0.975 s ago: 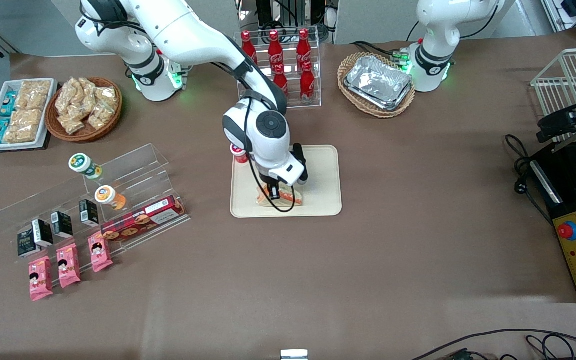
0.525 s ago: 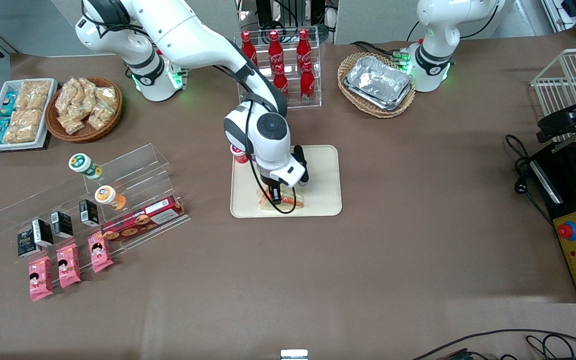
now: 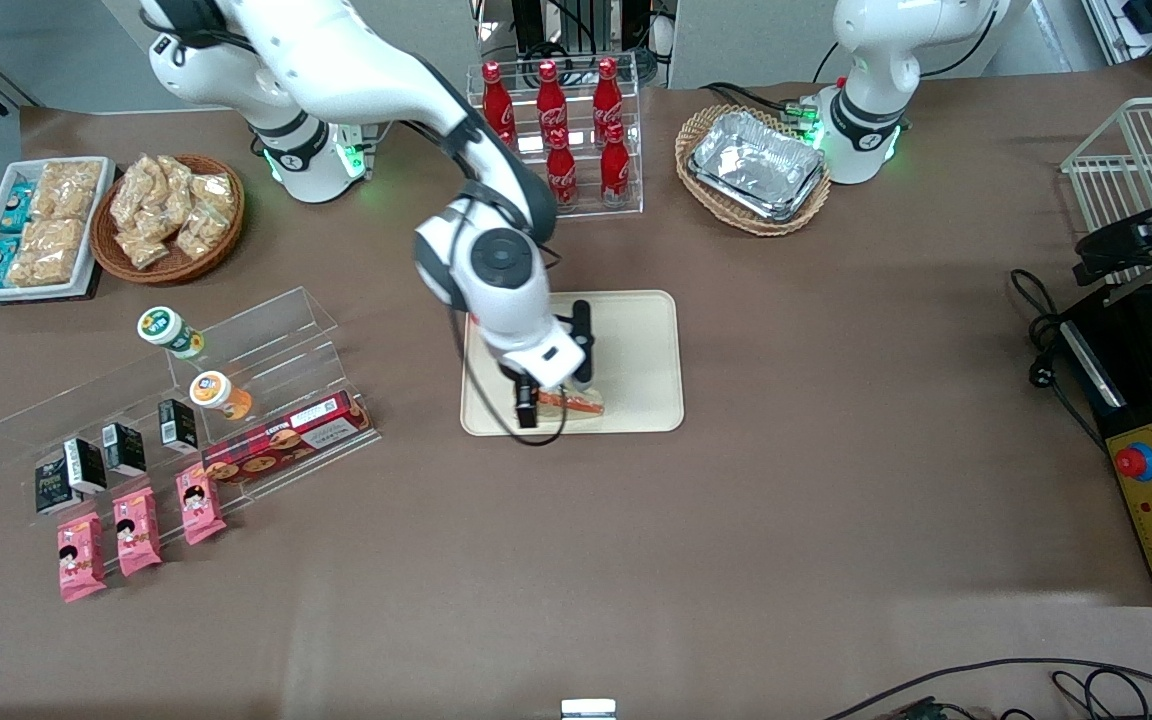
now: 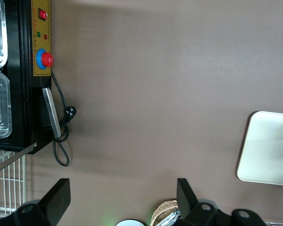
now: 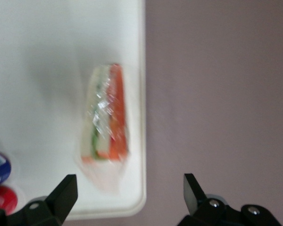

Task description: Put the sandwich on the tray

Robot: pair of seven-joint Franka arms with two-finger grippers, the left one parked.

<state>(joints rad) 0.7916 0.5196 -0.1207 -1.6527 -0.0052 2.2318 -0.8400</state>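
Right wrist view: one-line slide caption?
Open end effector above the tray's edge, wrapped sandwich lying released on the tray.

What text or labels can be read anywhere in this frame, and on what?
Nothing reads clearly.
Red bottles: white script, too small to read.
Cookie box: label blurred.
Black cartons, pink packets: print unreadable.
Sandwich on the tray, open tool above them: no text.
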